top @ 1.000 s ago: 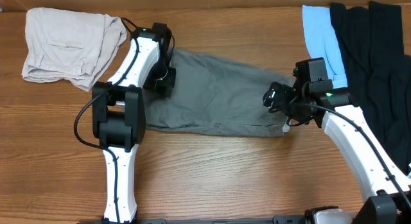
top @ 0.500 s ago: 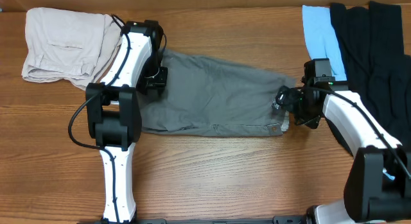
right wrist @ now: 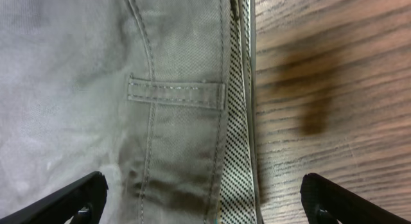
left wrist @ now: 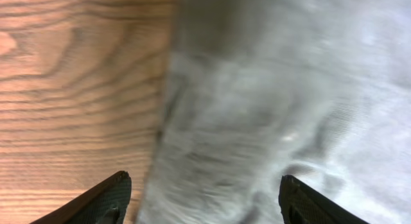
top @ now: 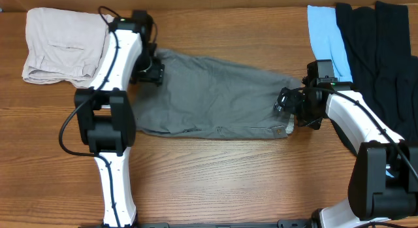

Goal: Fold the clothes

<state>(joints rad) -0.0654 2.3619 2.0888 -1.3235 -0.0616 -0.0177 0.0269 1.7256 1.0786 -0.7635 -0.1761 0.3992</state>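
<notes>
The clothes are grey shorts (top: 215, 97) lying flat across the middle of the table, with the waistband (right wrist: 180, 95) at the right end. The left wrist view is blurred; it shows grey cloth (left wrist: 270, 108) meeting bare wood along its left edge. My left gripper (top: 149, 70) hovers open over the shorts' upper left corner, jaws (left wrist: 204, 189) wide with nothing between them. My right gripper (top: 287, 105) is open above the waistband. Its jaws (right wrist: 202, 192) straddle a belt loop (right wrist: 174, 93) and the checked lining (right wrist: 239, 153) without holding them.
A folded beige garment (top: 65, 48) lies at the back left, right beside my left arm. A light blue cloth (top: 326, 32) and black clothes (top: 382, 58) lie at the back right. Bare wood (top: 222, 182) runs along the table's front.
My left gripper has opened, let go of the shorts' left end and drifted up and left. The right gripper has shifted slightly toward the waistband and stays open.
</notes>
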